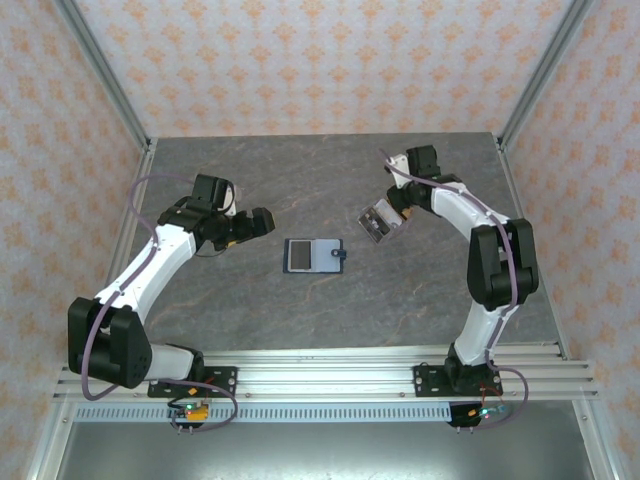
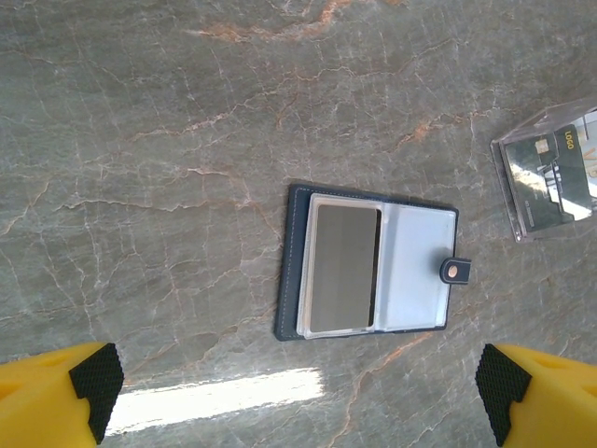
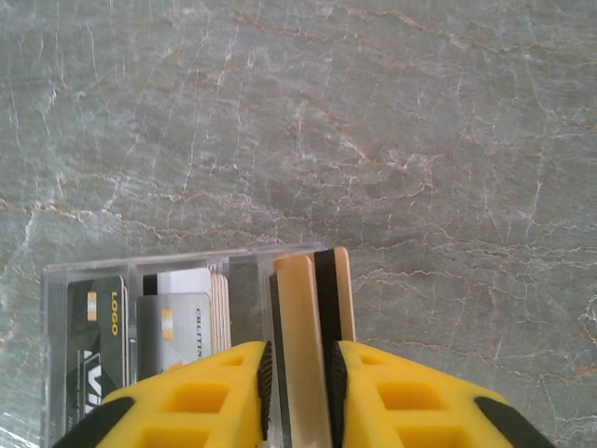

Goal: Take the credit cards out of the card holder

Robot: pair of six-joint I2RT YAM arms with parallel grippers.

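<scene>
Centre-frame in the top view lies the open card holder (image 1: 316,255), just lower right of my left gripper (image 1: 266,222), fingers wide apart; my right gripper (image 3: 297,362), farther off, releases credit cards (image 3: 300,289).

navy card holder (image 2: 417,271), pale blue inside; silver-grey card (image 2: 343,269) — grey tabletop (image 2: 168,140) veined rust — cream card (image 3: 297,317) edged black.

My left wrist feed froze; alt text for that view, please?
An open navy wallet lies flat on the stone table, a silver card in its left pocket. A clear box of cards sits at the right edge; the left claw is wide open at the bottom.
</scene>
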